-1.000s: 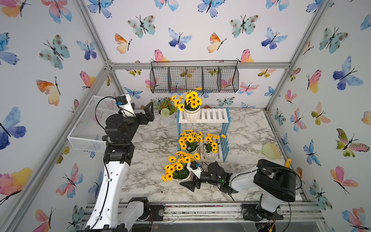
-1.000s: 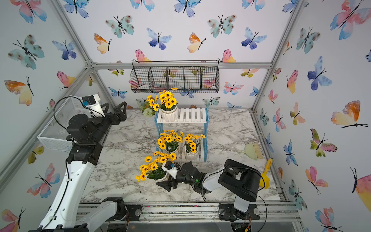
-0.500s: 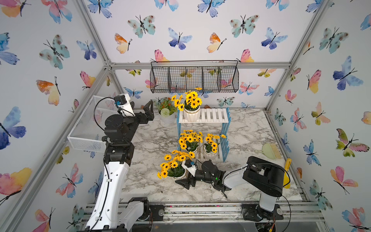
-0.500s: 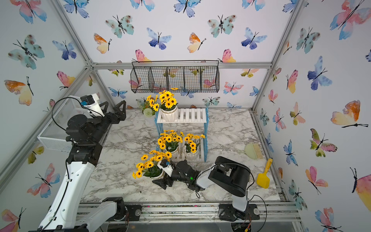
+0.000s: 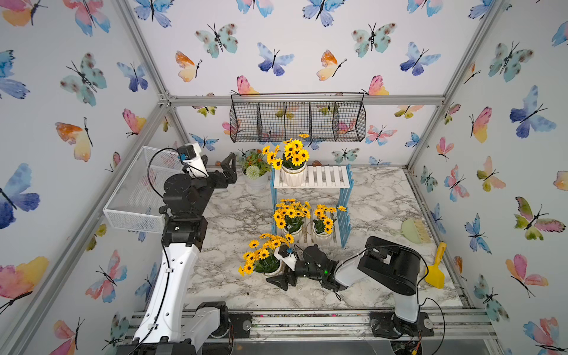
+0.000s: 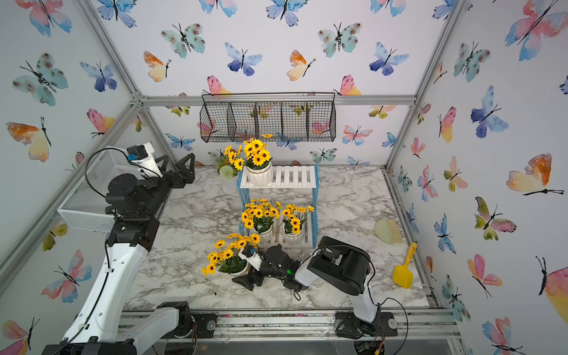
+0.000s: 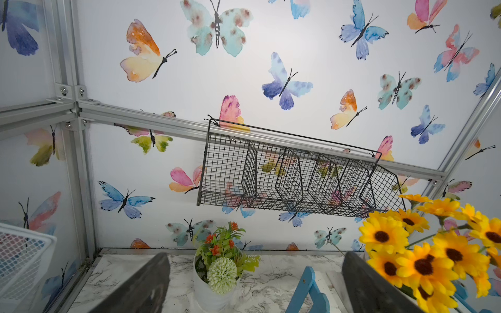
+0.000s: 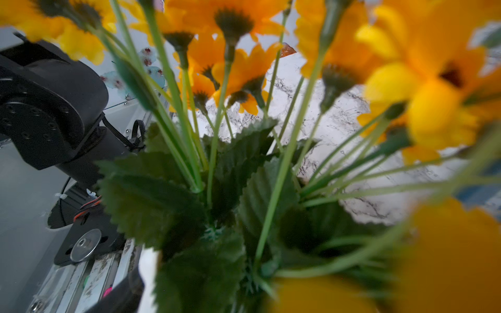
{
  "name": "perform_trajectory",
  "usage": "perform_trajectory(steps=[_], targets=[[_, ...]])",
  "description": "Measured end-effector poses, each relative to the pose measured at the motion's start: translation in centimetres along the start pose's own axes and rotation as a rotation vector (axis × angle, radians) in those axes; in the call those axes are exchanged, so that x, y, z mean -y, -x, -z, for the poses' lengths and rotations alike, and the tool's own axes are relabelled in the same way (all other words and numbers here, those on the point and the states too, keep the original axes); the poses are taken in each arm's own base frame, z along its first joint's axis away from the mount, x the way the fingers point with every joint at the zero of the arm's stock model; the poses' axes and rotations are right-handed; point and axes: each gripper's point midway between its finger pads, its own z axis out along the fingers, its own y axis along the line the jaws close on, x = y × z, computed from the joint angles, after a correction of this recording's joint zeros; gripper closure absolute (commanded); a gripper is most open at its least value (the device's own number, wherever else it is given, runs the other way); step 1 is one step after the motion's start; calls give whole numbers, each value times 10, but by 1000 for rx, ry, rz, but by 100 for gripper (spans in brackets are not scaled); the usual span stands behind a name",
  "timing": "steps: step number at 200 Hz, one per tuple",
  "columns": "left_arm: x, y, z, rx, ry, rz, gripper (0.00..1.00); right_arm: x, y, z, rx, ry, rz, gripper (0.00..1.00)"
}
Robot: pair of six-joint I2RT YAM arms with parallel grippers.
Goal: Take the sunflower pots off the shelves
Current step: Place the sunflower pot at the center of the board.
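Observation:
The shelves point(image 5: 325, 176) stand mid-table. One sunflower pot point(image 5: 293, 175) sits on the top board and two sit on the bottom board point(image 5: 290, 218) point(image 5: 322, 221). A further sunflower pot point(image 5: 266, 264) point(image 6: 230, 264) leans left, low over the marble in front of the shelves, with my right gripper point(image 5: 278, 275) point(image 6: 250, 276) shut around its white body. In the right wrist view its stems and leaves point(image 8: 222, 189) fill the frame. My left gripper point(image 5: 229, 167) point(image 7: 254, 292) hangs open at the back left, holding nothing.
A white pot with a pale pompom bloom point(image 5: 256, 178) stands left of the shelves, right beside my left gripper. A black wire basket point(image 5: 296, 121) hangs on the back wall and a white mesh basket point(image 5: 138, 196) on the left wall. A green brush point(image 5: 413, 230) and yellow scoop point(image 5: 435, 270) lie at the right.
My right gripper has carried the front sunflower pot leftward along the front of the table, its arm swinging with it. The left arm has barely moved.

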Motion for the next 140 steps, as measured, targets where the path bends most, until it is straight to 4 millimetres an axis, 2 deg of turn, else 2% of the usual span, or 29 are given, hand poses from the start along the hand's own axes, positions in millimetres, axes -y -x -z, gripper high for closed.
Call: perform_trajectory(steps=[46,94,112,140], targets=[[-5,-18,-7,-32,-1,18,2,3,1,-3,20,17,5,98],[-5,-18,-7,-27,-2,16,2,0,0,-4,23,33,15,98],[-5,-17,-6,-26,-2,12,2,0,0,-4,23,33,15,85],[-3,-14,-3,-17,-5,6,2,0,0,-4,23,33,15,72]])
